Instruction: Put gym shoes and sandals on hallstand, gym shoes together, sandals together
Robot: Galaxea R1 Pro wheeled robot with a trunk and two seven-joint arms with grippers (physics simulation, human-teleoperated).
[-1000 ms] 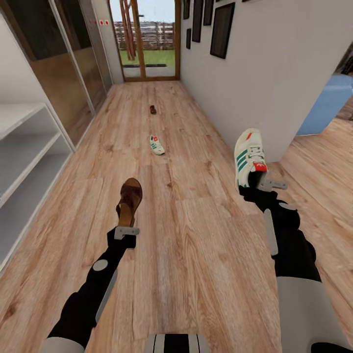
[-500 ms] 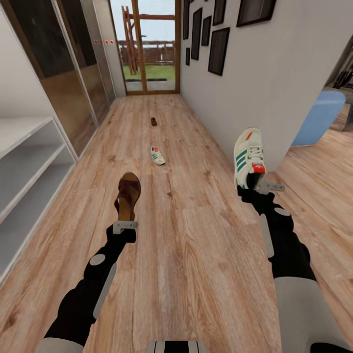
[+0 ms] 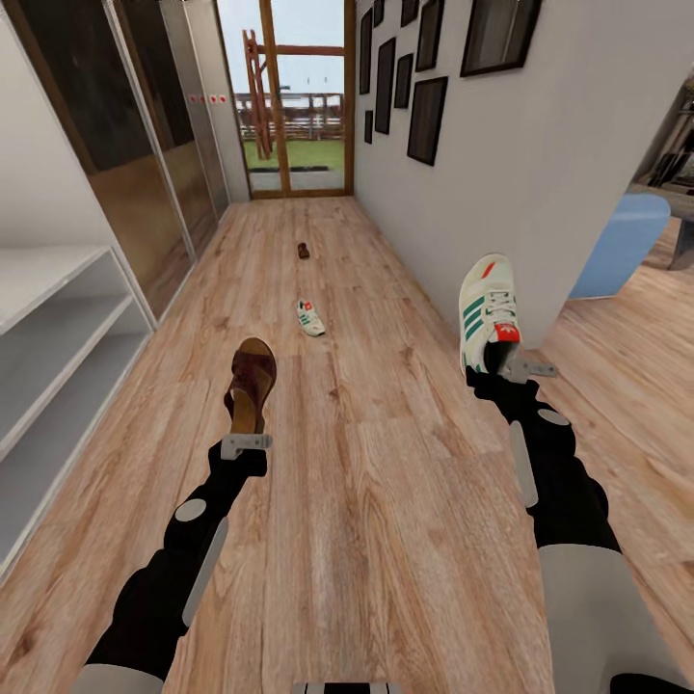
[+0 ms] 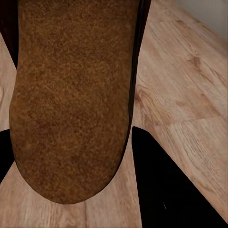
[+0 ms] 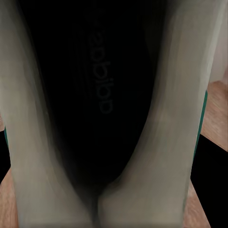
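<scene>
Both claws loaded; the hallstand lies off the left arm's side.

Left claw (image 3: 246,444) is clamped on a brown sandal (image 3: 252,384), right claw (image 3: 501,371) on a gym shoe (image 3: 485,310), both toes pointing away; the white hallstand (image 3: 58,357) sits left of the left claw, nearer that arm; beyond, second gym shoe (image 3: 309,317) and sandal (image 3: 303,251) lie on the corridor floor (image 3: 386,501).

Two gym shoes are seen: one held near right (image 3: 488,310), one far on the floor (image 3: 309,318). Two sandals are counted: one held near left (image 3: 251,384), one farther (image 3: 304,251).
</scene>
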